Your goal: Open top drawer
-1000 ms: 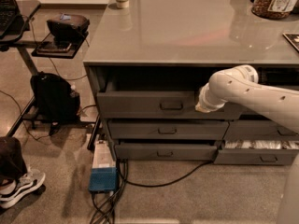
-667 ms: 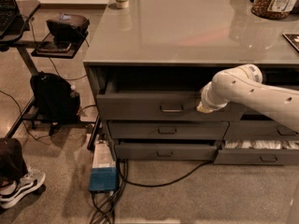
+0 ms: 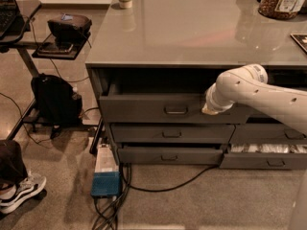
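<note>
The top drawer (image 3: 144,110) is a wide grey metal drawer under the counter top, pulled out a little, with a dark gap above its front. Its small rectangular handle (image 3: 176,110) sits at the middle of the front. My white arm (image 3: 249,87) reaches in from the right. My gripper (image 3: 207,110) is at the arm's end, against the upper part of the drawer front, just right of the handle. The drawer's floor is hidden.
Two shallower grey drawers (image 3: 170,134) lie below, and a narrower right-hand drawer (image 3: 264,150) stands open with pale contents. A power unit (image 3: 105,169) and cables lie on the floor. A black backpack (image 3: 55,99), a side desk (image 3: 29,13) and a shoe (image 3: 21,190) are at the left.
The arm's elbow has shifted very slightly to the right. The gripper stays at the drawer front and the drawer stands about as far out as before.
</note>
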